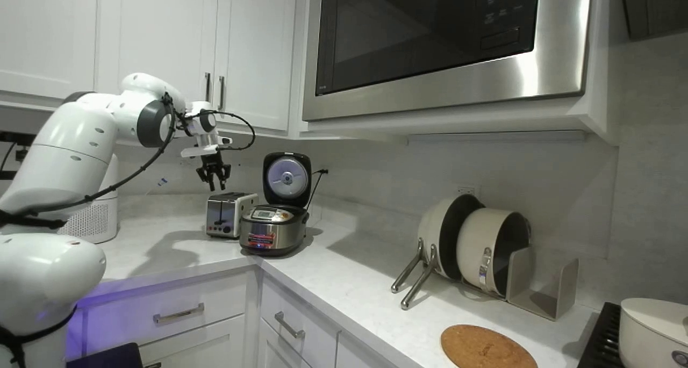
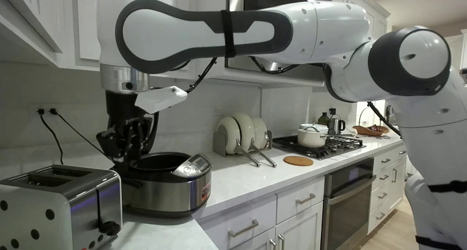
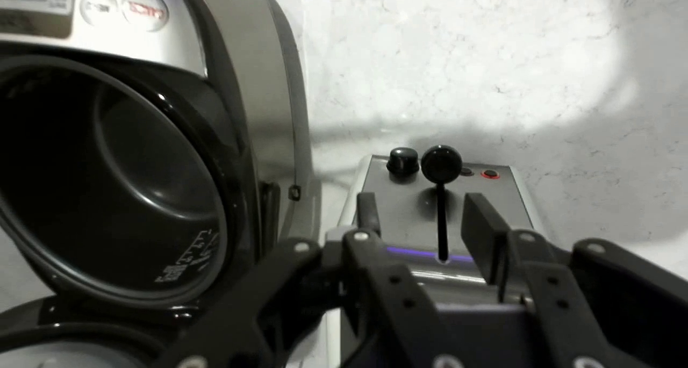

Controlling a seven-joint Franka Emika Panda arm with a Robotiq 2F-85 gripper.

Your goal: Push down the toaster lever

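Note:
The toaster is a small boxy silver-grey appliance with a darker top; it shows in both exterior views (image 1: 219, 215) (image 2: 85, 210) and in the wrist view (image 3: 406, 209). Its round black lever knob (image 3: 441, 164) sits at the far, lower end of the vertical slot. The lever also shows low on the front face in an exterior view (image 2: 110, 228). A button (image 3: 489, 173) beside it has a red ring. My gripper (image 3: 422, 204) is open with nothing between its fingers. In an exterior view the gripper (image 1: 217, 187) points down above the toaster, apart from the lever.
A round cooker (image 1: 273, 233) with its lid (image 1: 287, 179) raised stands close beside the toaster. A tall white appliance (image 1: 99, 220) stands on the toaster's other side. Pans (image 1: 457, 239) in a rack and a cork mat (image 1: 486, 347) lie further along. Upper cabinets (image 1: 161, 40) hang near the arm.

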